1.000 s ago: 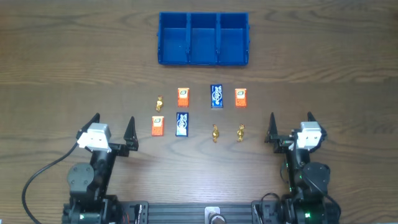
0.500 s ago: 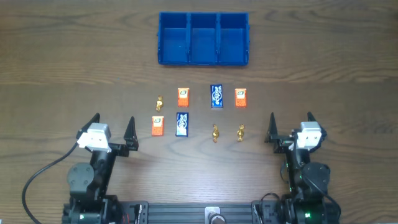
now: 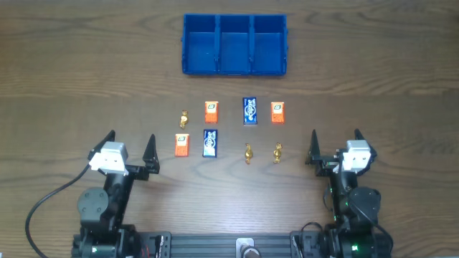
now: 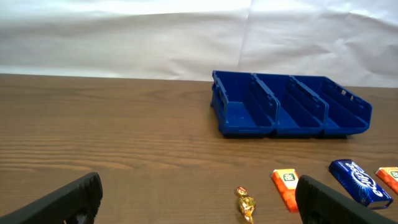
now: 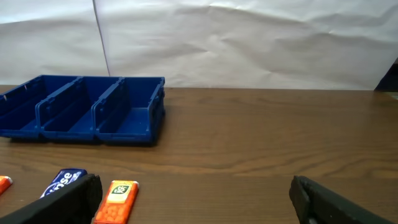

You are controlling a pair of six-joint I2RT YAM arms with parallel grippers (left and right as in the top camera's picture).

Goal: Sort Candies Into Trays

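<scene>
A blue tray (image 3: 185,44) with three empty compartments stands at the far middle of the table. Several candies lie in two rows in front of it: three orange packs, e.g. (image 3: 211,111), two blue bars, e.g. (image 3: 249,111), and three gold-wrapped sweets, e.g. (image 3: 248,153). My left gripper (image 3: 130,147) is open, raised at the near left, just left of an orange pack (image 3: 182,144). My right gripper (image 3: 336,145) is open at the near right, to the right of a gold sweet (image 3: 277,152). Neither holds anything. In the left wrist view the tray (image 4: 245,118) stands beyond a gold sweet (image 4: 245,202).
Bare wooden table lies on both sides of the candies and between them and the tray. A white backdrop hangs behind the table's far edge. A black cable (image 3: 43,208) loops by the left arm's base.
</scene>
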